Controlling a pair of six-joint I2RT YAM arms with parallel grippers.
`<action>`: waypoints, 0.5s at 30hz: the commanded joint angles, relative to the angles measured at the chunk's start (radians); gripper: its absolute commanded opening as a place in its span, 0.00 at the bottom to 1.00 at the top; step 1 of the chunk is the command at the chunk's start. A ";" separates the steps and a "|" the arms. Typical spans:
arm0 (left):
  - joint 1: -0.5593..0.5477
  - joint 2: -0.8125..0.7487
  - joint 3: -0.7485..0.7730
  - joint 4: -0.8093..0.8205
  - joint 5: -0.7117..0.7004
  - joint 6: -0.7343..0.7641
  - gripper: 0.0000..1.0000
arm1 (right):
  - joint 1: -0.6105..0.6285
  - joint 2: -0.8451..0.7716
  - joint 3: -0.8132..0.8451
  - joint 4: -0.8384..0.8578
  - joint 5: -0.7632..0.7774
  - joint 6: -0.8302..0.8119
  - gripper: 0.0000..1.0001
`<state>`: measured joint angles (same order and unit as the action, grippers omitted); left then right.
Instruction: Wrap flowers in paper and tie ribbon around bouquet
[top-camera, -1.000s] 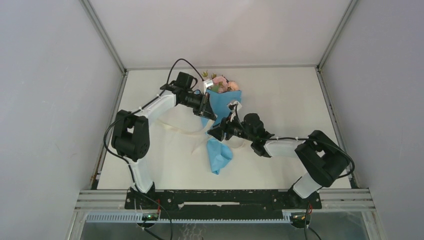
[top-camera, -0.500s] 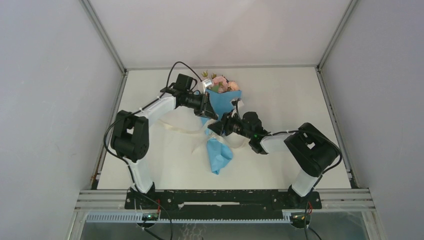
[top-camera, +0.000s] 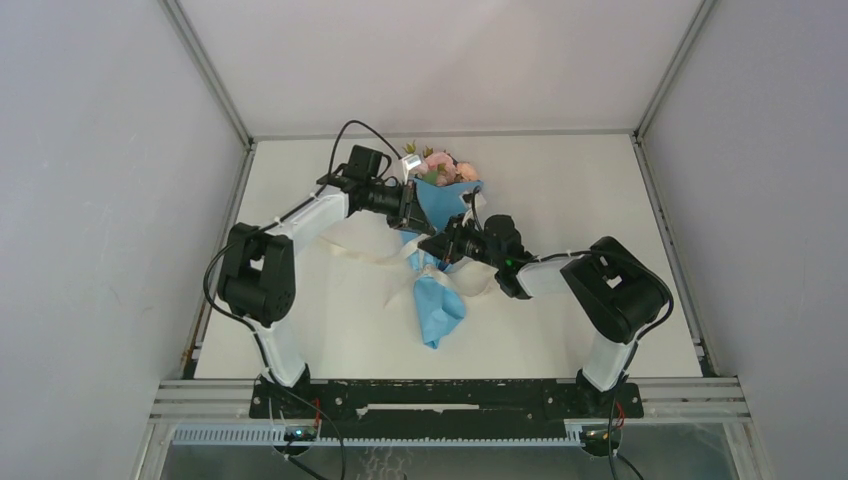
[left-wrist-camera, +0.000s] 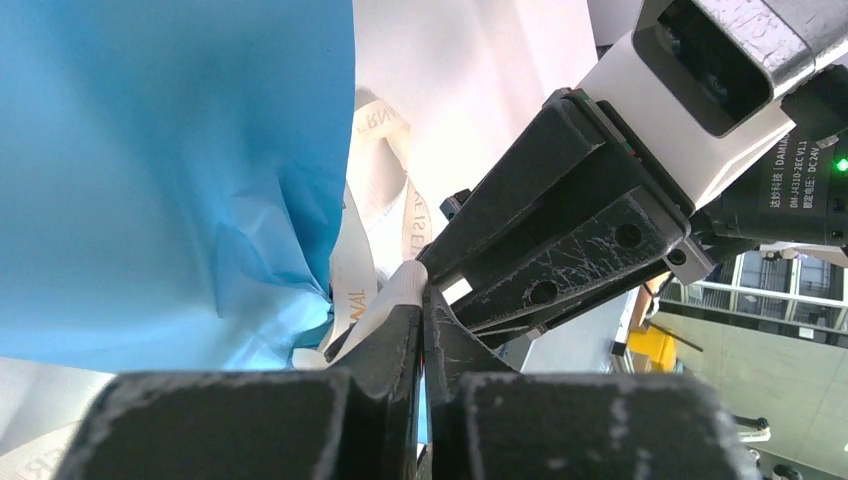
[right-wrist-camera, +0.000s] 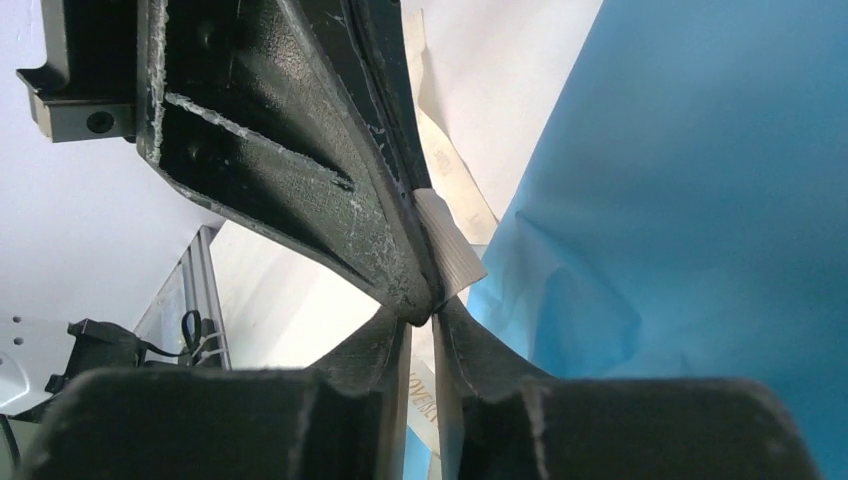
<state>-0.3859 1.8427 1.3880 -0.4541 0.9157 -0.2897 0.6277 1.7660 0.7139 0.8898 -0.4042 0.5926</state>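
Observation:
The bouquet lies on the table as a blue paper cone, with the pink flowers at its far end. My left gripper hovers over the cone's middle. In the left wrist view it is shut on the end of the cream ribbon. My right gripper meets it tip to tip from the right. In the right wrist view its jaws stand a narrow gap apart, open, right under the left fingertips. The ribbon end pokes out beside them. Blue paper fills the right of that view.
Slack ribbon loops over the white table left of the cone, and more of it curls at the cone's right side. Grey walls and metal rails enclose the table on three sides.
My right gripper has moved farther out to the left gripper's tips, and its jaws have narrowed. The left gripper has kept its hold on the ribbon and barely moved.

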 joint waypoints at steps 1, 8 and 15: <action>-0.001 -0.039 -0.002 0.005 0.022 0.005 0.06 | -0.003 -0.011 0.040 0.051 -0.046 -0.002 0.20; 0.001 -0.042 0.010 -0.011 0.015 0.023 0.10 | -0.008 -0.027 0.041 0.038 -0.067 -0.022 0.00; 0.027 -0.125 0.121 -0.282 -0.149 0.324 0.54 | -0.030 -0.030 0.040 0.046 -0.139 -0.082 0.00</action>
<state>-0.3740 1.8324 1.4036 -0.5457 0.8619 -0.1799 0.6147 1.7672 0.7158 0.8783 -0.5018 0.5709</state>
